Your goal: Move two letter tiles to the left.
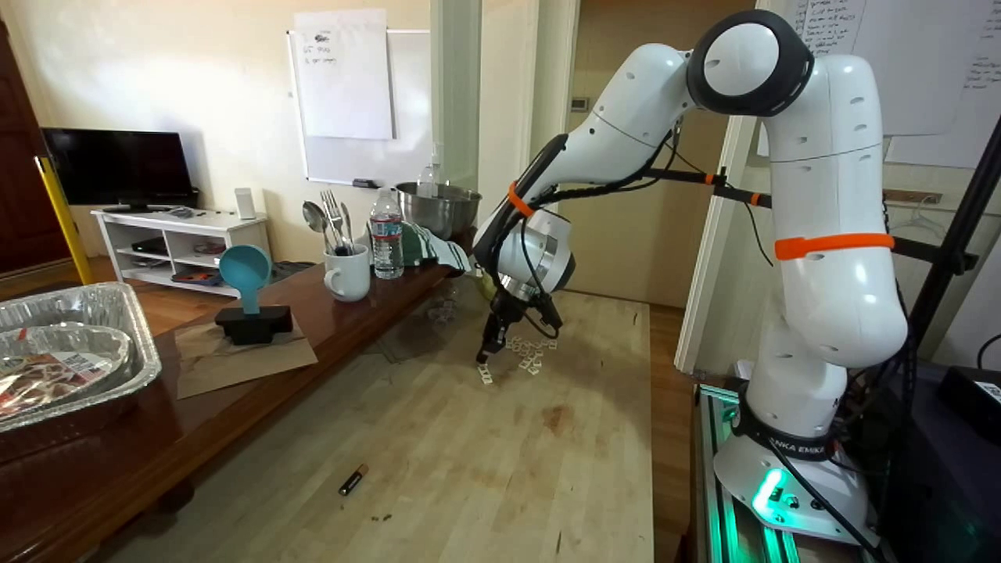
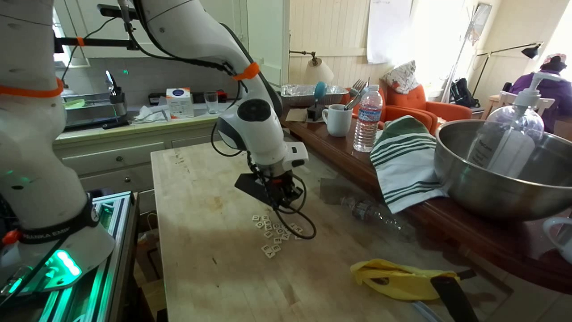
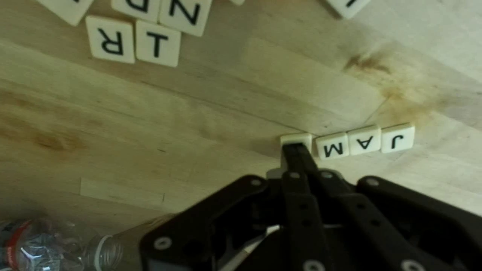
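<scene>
In the wrist view the gripper (image 3: 296,146) is holding its fingers (image 3: 293,160) together, with no gap showing and nothing visible between them. Their tips are covering part of a letter tile (image 3: 295,137); whether they are pressing on its face or hanging just above, I cannot tell. The tile is lying flat on the wooden tabletop (image 3: 207,113), just beside an M tile (image 3: 333,146), with an A tile (image 3: 364,140) and a J tile (image 3: 398,138) lining up after it. Each is looking light, stiff and hard — unlikely to break, but probably slippery on this smooth wood. I am judging a pinch awkward here: the M tile is leaving hardly any room for a finger on that side, so the free edges are the ones to take. With the fingers joined like this, a gentle press on the middle of the face is seeming surer — off-centre contact is likely to be spinning the tile.

In an exterior view the fingers are standing at the end of a short strip of tiles (image 1: 486,375).

In an exterior view the gripper's own bulk is hiding the tips, while a loose cluster of tiles (image 2: 277,240) is lying on the tabletop. Which two tiles the task is meaning, I cannot tell.
</scene>
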